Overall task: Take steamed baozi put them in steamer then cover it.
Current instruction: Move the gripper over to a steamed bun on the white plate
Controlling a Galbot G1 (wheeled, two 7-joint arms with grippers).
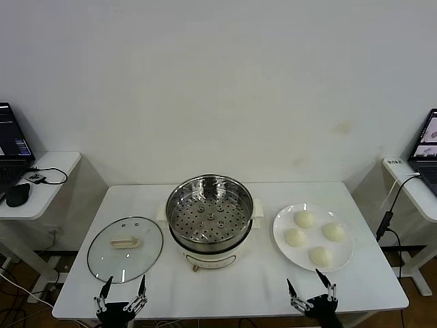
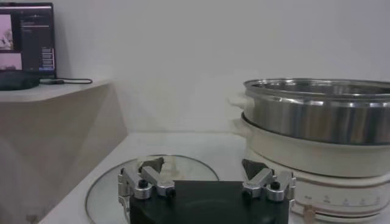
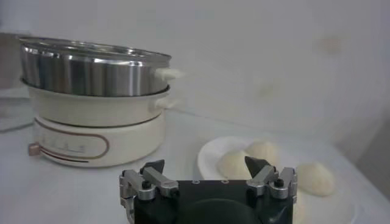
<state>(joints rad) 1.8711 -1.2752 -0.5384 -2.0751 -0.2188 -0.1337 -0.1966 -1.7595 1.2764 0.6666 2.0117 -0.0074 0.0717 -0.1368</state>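
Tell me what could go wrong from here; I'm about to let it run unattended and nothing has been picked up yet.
1. The four baozi sit close together on the white plate; the open right gripper might nudge a neighbour while closing on one.
2. The soft buns could be squashed by the pointed fingertips.
3. The glass lid lies flat on the table by the open left gripper; its low handle may be hard to grasp, so it could slip on the way to the steamer.
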